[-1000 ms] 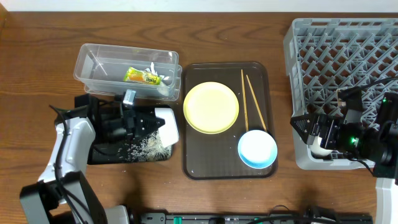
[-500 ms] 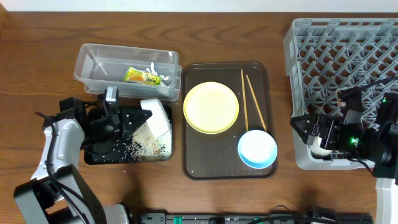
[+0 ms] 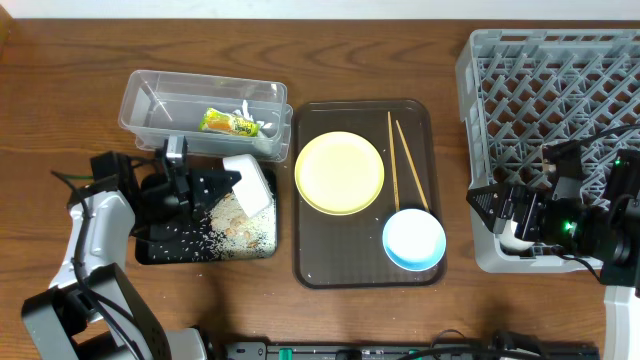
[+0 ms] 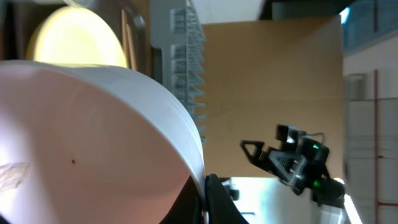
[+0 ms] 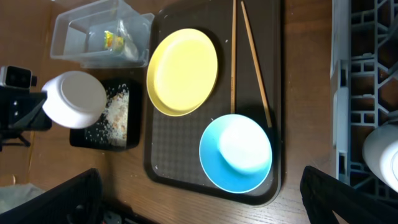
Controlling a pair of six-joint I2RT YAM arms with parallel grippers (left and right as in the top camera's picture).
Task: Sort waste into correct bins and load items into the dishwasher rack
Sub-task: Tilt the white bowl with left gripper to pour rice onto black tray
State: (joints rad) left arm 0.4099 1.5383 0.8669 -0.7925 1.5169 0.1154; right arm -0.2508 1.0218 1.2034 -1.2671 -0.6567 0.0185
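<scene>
Emptying of food waste, overhead and wrist views. The small white bowl (image 3: 250,185) is held by its rim in the left hand (image 3: 222,183), which is closed narrowly on it. The bowl is tipped over the black tray (image 3: 200,258). Loose rice grains (image 3: 215,232) and small brownish pieces (image 3: 238,218) lie scattered on that tray below the bowl. The snack wrapper (image 3: 228,122) is seen inside the clear tub (image 3: 140,110), just behind the black tray.

The step in hand is judged to be the tipping of leftovers into the black tray. Whether any grains remain in the bowl cannot be told from these views.

The yellow plate (image 3: 340,172), the blue bowl (image 3: 414,240) and the chopsticks (image 3: 393,160) lie on the brown tray (image 3: 320,270), not yet loaded. The right hand (image 3: 483,210) is spread wide and holds nothing, at the near-left corner of the dishwasher rack (image 3: 520,70).

For the next move, the bowl would need to be righted clear of the tray and carried across the tabletop (image 3: 60,80). The rack lies well apart from the left arm, so a transfer to the right hand is likely to be required.
</scene>
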